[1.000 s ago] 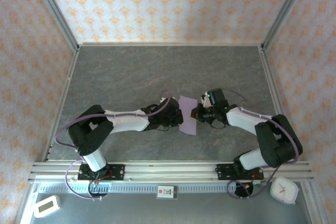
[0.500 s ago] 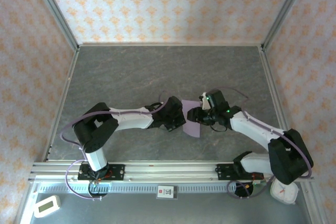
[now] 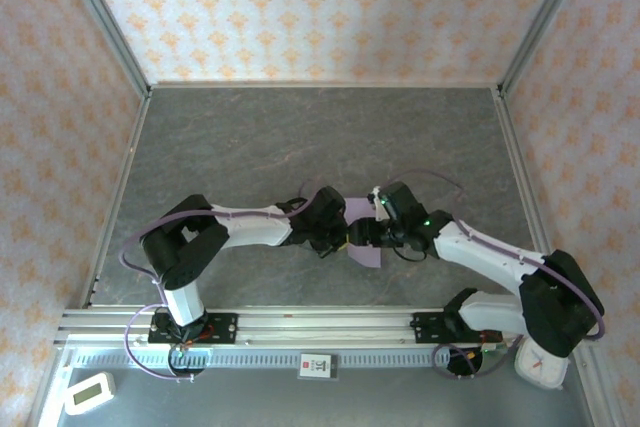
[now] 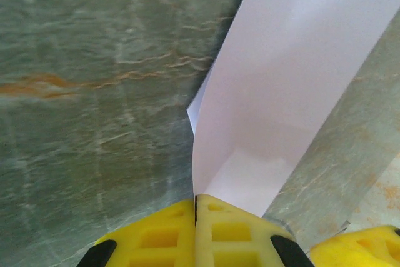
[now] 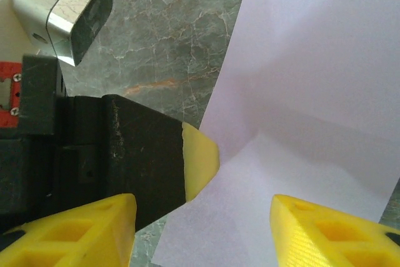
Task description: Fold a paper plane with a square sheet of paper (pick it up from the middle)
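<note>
My left hand (image 4: 195, 212) is clamped on the edge of the folded lavender paper (image 4: 294, 85), near the middle of the tabletop (image 4: 94, 60). My right hand (image 5: 203, 229) has its fingers apart, with the paper between them, ungripped.

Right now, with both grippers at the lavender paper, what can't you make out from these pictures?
- Left wrist view: the left gripper is shut on the lavender paper, whose far end runs off the top edge.
- Right wrist view: the right gripper is open; the right edge cuts off the paper.
- Top view: the paper is small, half covered by both grippers; its folds can't be counted.
</note>
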### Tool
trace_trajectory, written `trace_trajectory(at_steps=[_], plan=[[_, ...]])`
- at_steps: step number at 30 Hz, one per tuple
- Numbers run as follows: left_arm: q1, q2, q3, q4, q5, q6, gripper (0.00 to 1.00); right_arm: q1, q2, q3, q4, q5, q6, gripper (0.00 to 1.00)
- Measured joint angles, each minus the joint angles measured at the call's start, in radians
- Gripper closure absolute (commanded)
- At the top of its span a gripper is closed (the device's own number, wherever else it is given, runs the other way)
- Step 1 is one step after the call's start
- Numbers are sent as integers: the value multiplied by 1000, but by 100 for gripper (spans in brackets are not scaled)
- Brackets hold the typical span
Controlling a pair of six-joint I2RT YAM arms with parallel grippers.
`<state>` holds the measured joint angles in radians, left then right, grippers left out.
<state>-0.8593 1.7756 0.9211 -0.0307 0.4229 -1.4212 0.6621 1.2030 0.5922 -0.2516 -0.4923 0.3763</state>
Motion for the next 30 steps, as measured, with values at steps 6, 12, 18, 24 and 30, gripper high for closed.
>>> trace_trajectory(at_steps=[6,12,18,24,30], plan=[[23,0,-34,16,0,-26,100,69,1,-24,-15,3,5,45],[25,0,-34,20,-10,-26,100,77,-69,-56,-25,14,29,49],[36,0,-37,32,-10,-40,100,77,-68,-56,-11,3,31,48],[37,0,-47,63,-2,-72,100,100,-26,-56,6,4,29,45],[37,0,-47,79,13,-90,100,110,36,-54,9,24,21,43]])
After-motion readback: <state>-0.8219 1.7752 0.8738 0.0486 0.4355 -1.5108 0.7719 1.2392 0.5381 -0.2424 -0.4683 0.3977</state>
